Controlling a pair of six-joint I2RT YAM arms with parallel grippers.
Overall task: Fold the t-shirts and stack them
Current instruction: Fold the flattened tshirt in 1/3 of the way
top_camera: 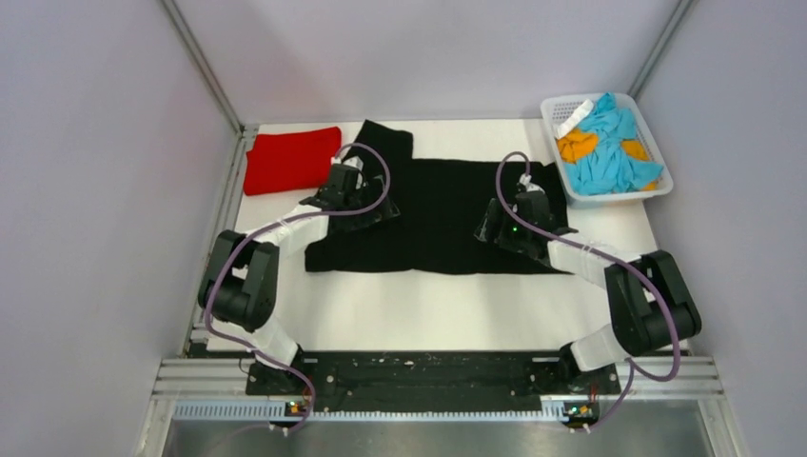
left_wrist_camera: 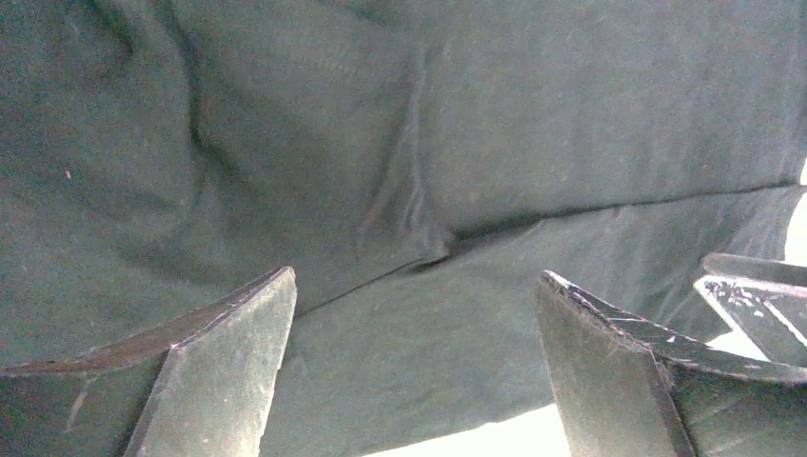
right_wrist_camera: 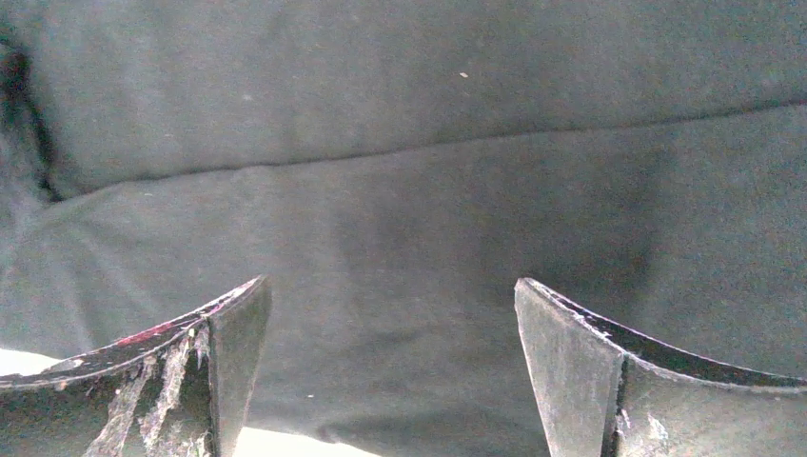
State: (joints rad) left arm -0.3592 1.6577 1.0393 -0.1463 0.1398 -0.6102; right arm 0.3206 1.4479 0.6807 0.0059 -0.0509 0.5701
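A large black t-shirt (top_camera: 438,214) lies spread flat across the middle of the white table (top_camera: 428,309). A bright red t-shirt (top_camera: 290,160) lies folded at the back left, just off the black one's sleeve. My left gripper (top_camera: 362,202) hangs low over the black shirt's left part, open, with only cloth (left_wrist_camera: 476,143) below its jaws (left_wrist_camera: 414,274). My right gripper (top_camera: 519,224) is over the shirt's right part, also open (right_wrist_camera: 390,281), nothing between its fingers. Both wrist views show a layered edge of black cloth (right_wrist_camera: 428,143) and a sliver of table near the fingers.
A white lattice basket (top_camera: 657,186) at the back right holds blue and orange cloths. Grey walls and metal rails close in the table on the left, the right and the back. Bare table runs along the front between the shirt and the arm bases.
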